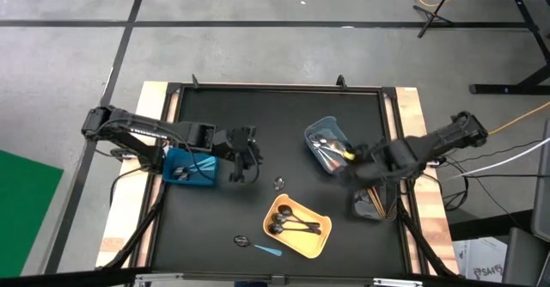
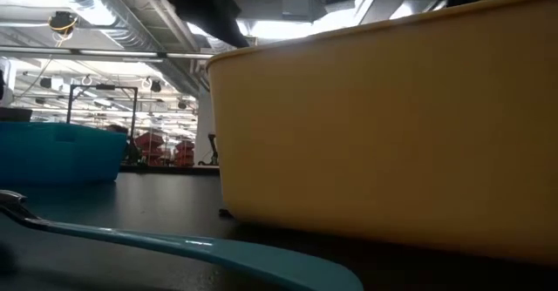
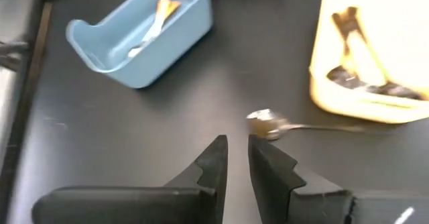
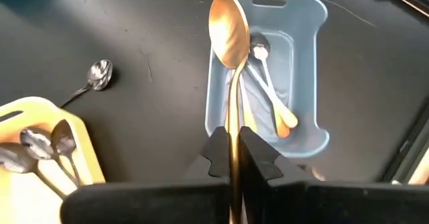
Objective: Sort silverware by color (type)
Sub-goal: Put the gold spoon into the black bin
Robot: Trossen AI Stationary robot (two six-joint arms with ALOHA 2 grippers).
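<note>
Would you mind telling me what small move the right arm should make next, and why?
Probably carry the gold spoon away from the light-blue bin toward the dark bin. The right gripper is shut on its handle above that bin, which holds orange-handled spoons, a different type.

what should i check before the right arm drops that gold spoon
1. Grip: right end effector shut on the gold spoon, handle clamped between the fingers. Ok.
2. Position: the spoon hangs over the light blue bin. Ok for a release there.
3. Color match: that bin holds orange-handled silver spoons, not gold ones. Not ok.
4. Better target: a dark bin near the right arm seems to hold tan pieces; contents unclear. Cannot tell.
5. Left end effector is empty, slightly open, above the mat near a loose silver spoon, away from the light blue bin. Ok.
</note>
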